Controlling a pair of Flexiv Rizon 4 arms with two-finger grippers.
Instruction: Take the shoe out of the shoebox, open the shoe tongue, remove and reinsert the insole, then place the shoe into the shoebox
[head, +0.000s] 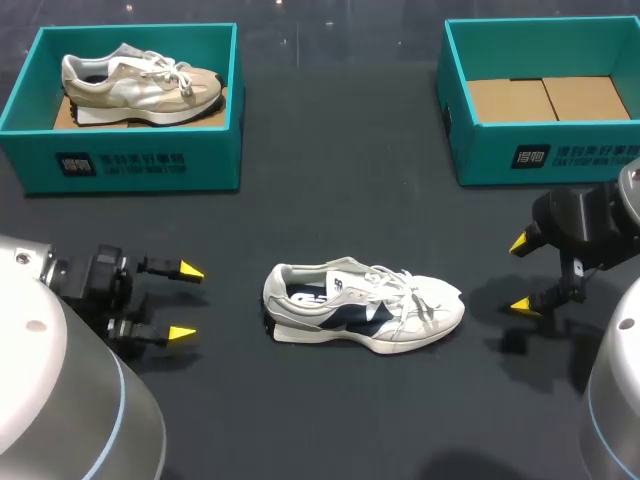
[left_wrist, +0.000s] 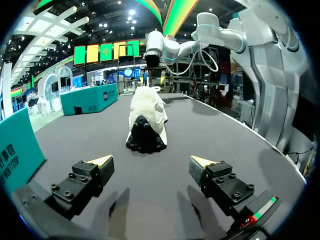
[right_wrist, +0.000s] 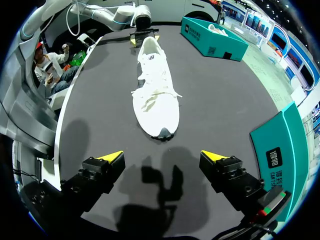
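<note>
1. You have a black table (head: 330, 150) spanning the whole workspace, with everything else sitting on it.
2. Your two teal boxes stand at the far edge, well apart. The left box (head: 130, 165) is at the far left corner and the right box (head: 545, 155) at the far right corner. Both are open at the top.
3. The right box shows you a floor of brown cardboard (head: 545, 98).
4. In the left box you see a tan shoe (head: 140, 85) lying lengthwise, its toe toward the middle of the table.
5. The white shoe (head: 365, 308) with dark side panels is out on the table, near the middle of the front half and between your two grippers. Its heel points at the left gripper and its toe at the right one. The laces lie loose over the tongue. Nothing touches it.
6. Your left gripper (head: 186, 301) hangs low, near the heel but apart from it. Its fingers are spread wide and it grasps nothing.
7. Your right gripper (head: 521, 275) hangs near the toe, also apart from it. Its fingers are likewise spread and released.
</note>
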